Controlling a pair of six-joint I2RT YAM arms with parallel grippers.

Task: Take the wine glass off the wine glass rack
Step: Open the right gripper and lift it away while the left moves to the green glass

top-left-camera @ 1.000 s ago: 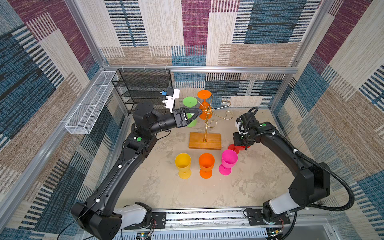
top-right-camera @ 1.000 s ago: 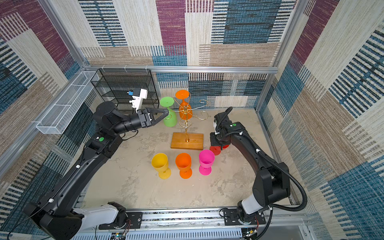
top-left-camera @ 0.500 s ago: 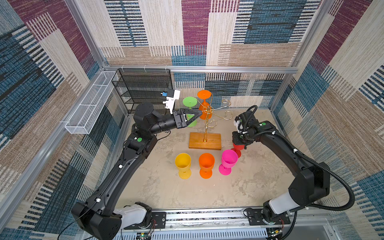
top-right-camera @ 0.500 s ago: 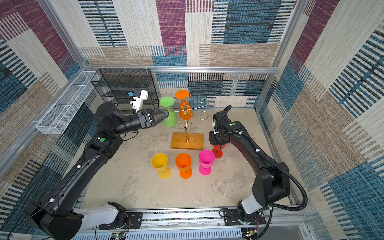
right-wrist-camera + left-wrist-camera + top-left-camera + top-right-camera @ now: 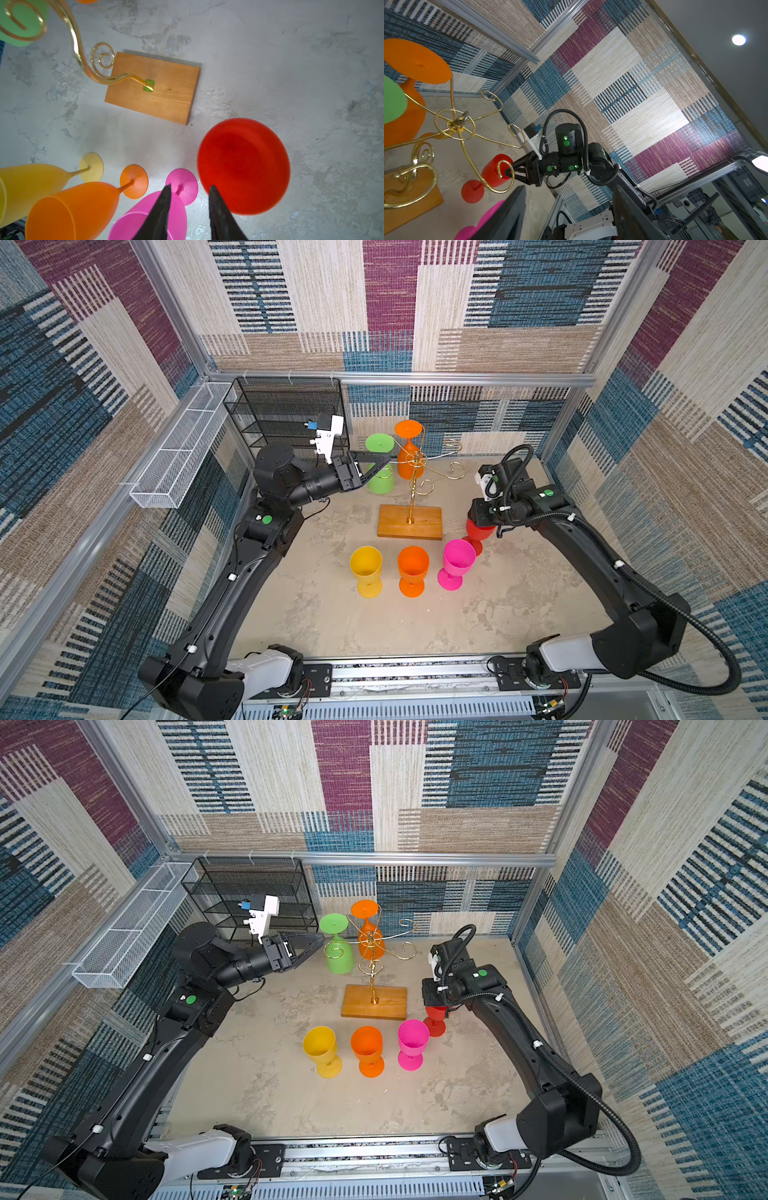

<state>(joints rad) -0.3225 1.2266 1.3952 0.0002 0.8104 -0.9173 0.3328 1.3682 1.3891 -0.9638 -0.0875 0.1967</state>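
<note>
1. The wine glass rack [image 5: 395,526] is standing on its wooden base toward the back middle of the table [image 5: 324,614], as both top views show.
2. A green wine glass [image 5: 380,485] and a hanging orange wine glass [image 5: 407,466] are hanging upside down from its gold arms. The green one is on the left arm's side and the orange one is toward the back.
3. A red wine glass [image 5: 243,166] is standing upright on the table just beside the base's right end, off the rack.
4. The right gripper [image 5: 190,185] is hovering at that glass's rim with its jaws partly apart. One finger [image 5: 218,207] is overlapping the rim's edge, and I cannot tell whether it is touching.
5. The left gripper [image 5: 322,937] is pointing past the green wine glass toward the right, jaws spread wide and holding nothing.
6. A pink glass [image 5: 457,560], a standing orange glass [image 5: 412,568] and a yellow glass [image 5: 365,568] are standing in a row in front of the base.
7. A black mesh shelf [image 5: 286,406] and a white wire basket [image 5: 178,452] are sitting at the back left.
</note>
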